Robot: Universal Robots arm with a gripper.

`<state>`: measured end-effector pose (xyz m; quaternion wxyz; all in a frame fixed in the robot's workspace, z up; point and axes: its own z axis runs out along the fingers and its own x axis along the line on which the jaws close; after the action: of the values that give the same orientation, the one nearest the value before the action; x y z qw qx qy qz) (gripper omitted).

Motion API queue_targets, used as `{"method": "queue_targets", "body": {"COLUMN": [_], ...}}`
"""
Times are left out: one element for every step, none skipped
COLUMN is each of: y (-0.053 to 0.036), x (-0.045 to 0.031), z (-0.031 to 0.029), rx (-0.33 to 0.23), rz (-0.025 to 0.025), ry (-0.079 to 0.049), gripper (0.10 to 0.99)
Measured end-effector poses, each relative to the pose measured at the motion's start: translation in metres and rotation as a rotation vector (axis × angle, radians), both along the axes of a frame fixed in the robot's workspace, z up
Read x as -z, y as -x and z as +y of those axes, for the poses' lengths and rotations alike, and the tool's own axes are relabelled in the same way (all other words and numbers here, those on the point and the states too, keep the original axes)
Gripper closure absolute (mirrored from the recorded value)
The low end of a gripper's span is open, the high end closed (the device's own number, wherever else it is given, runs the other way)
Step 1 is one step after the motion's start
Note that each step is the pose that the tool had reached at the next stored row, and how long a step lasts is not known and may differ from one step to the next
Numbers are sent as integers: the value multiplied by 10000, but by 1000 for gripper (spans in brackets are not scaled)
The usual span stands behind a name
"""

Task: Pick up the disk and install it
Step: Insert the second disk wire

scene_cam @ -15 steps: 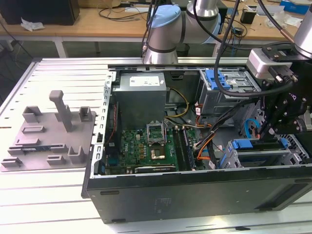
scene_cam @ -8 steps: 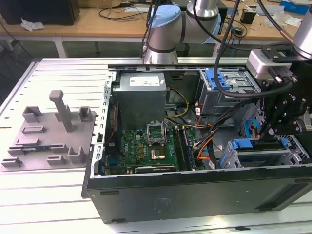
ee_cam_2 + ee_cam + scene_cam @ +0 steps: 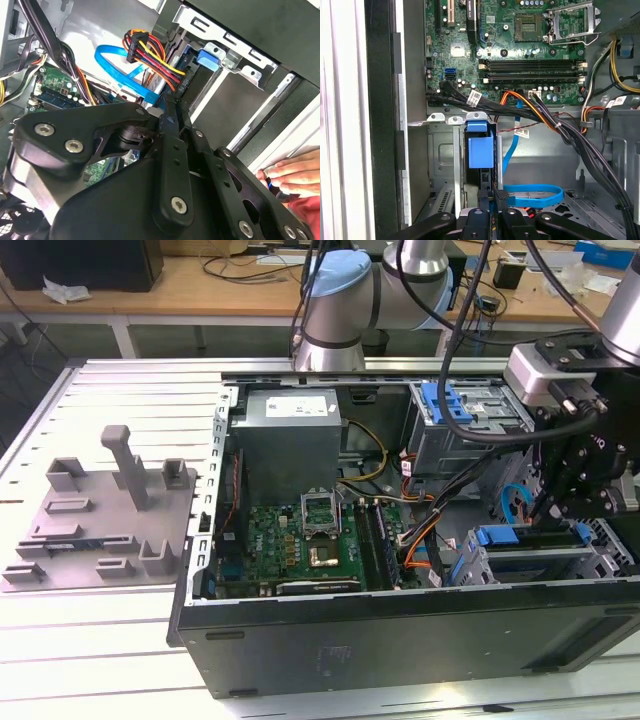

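- Grey computer case (image 3: 400,640) lies open on the table, motherboard (image 3: 300,540) exposed.
- Arm (image 3: 345,300) reaches down at the exterior view's right, into the drive cage (image 3: 530,560).
- Black gripper (image 3: 492,200) is closed edge-on around the disk (image 3: 481,150), held upright in the cage slot.
- Person's hand is beside the case.

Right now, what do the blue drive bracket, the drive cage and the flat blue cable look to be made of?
Blue bracket: looks like moulded plastic, uniform matte colour. Drive cage: seemingly sheet metal, bare grey with punched holes. Flat blue cable: probably flexible plastic sheath, glossy, bent in a loop.
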<state>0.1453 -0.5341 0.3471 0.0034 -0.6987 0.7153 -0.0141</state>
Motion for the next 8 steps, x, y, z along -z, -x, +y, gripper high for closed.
{"method": "queue_targets", "body": {"y": [0, 0, 0, 0, 0, 0, 0, 0], "x": [3, 5, 8, 12, 14, 19, 24, 27], "z": [0, 0, 0, 0, 0, 0, 0, 0], "rx": [-1, 0, -1, -1, -1, -1, 0, 0], "rz": [0, 0, 0, 0, 0, 0, -1, 0], "ry": [-1, -1, -1, -1, 0, 0, 0, 0], "gripper": [925, 925, 925, 925, 925, 925, 925, 925]}}
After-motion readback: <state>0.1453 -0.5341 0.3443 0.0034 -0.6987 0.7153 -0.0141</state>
